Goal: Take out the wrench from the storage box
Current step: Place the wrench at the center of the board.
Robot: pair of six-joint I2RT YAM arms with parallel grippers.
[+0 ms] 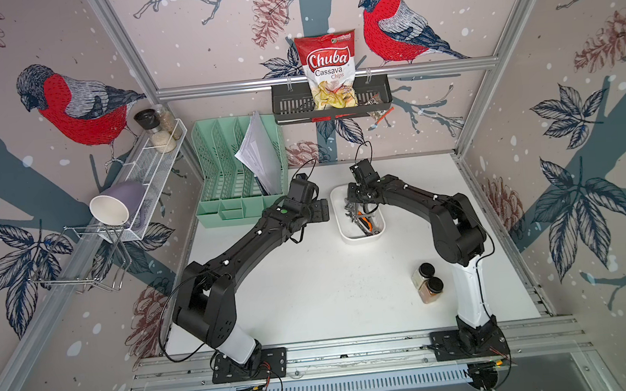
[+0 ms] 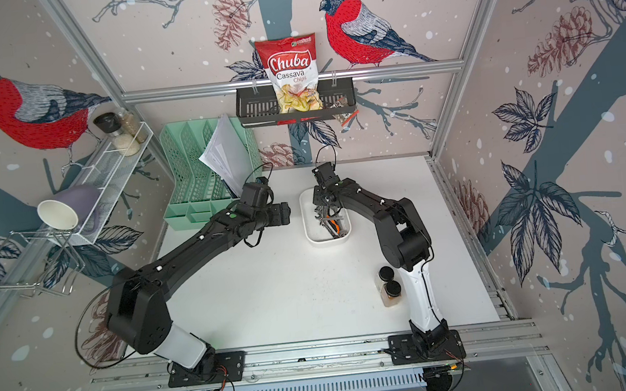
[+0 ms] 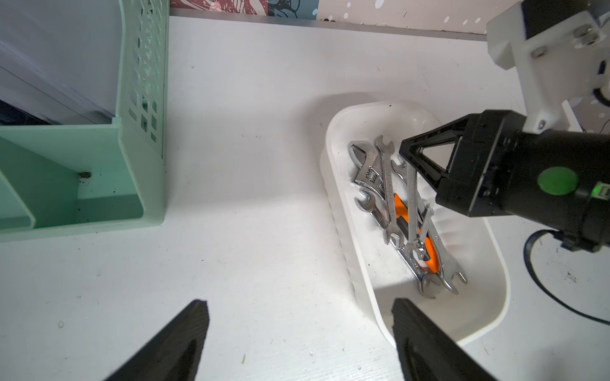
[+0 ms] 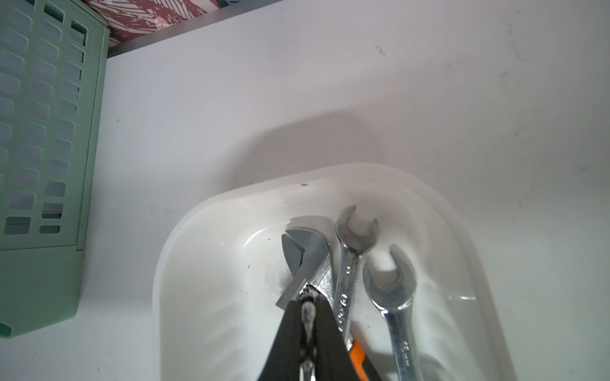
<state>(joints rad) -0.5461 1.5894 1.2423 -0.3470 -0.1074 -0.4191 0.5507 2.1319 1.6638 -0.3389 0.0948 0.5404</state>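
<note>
Black and elbow-bent, dipping the right gripper (image 4: 307, 306) into the storage box (image 4: 204, 231), pinching a wrench (image 3: 411, 201); hovering the left gripper (image 3: 300, 306) alongside, fingers (image 3: 198, 316) spread.

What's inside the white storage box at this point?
The storage box holds an adjustable wrench and several open-end wrenches piled over an orange-handled tool, mostly covered, type unclear. The right gripper is shut on a slim wrench.

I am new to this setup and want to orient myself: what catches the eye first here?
First the red chips bag, standing in the black basket on the back wall. Then the white storage box, heaped with wrenches, where the right hand is closed on a slim wrench; the left hand hovers open beside it.
</note>
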